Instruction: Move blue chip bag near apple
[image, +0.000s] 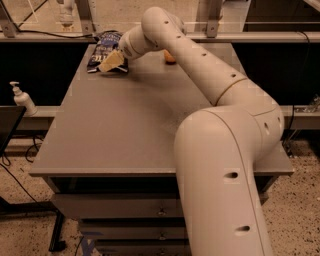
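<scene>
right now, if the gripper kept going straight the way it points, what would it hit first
The gripper points down and left at the table's far left corner, against the blue chip bag. It would most likely meet the bag first, then the table beneath, though depth is hard to judge.

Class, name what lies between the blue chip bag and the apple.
The arm crosses there in the camera view, its pincer at the blue chip bag.

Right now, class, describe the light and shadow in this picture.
Camera view: dim, warm light; faint sheen on the grey tabletop; the end effector hangs over the crinkly navy-blue foil chip bag, shadow beneath; the white arm half-hides the round red-orange apple.
</scene>
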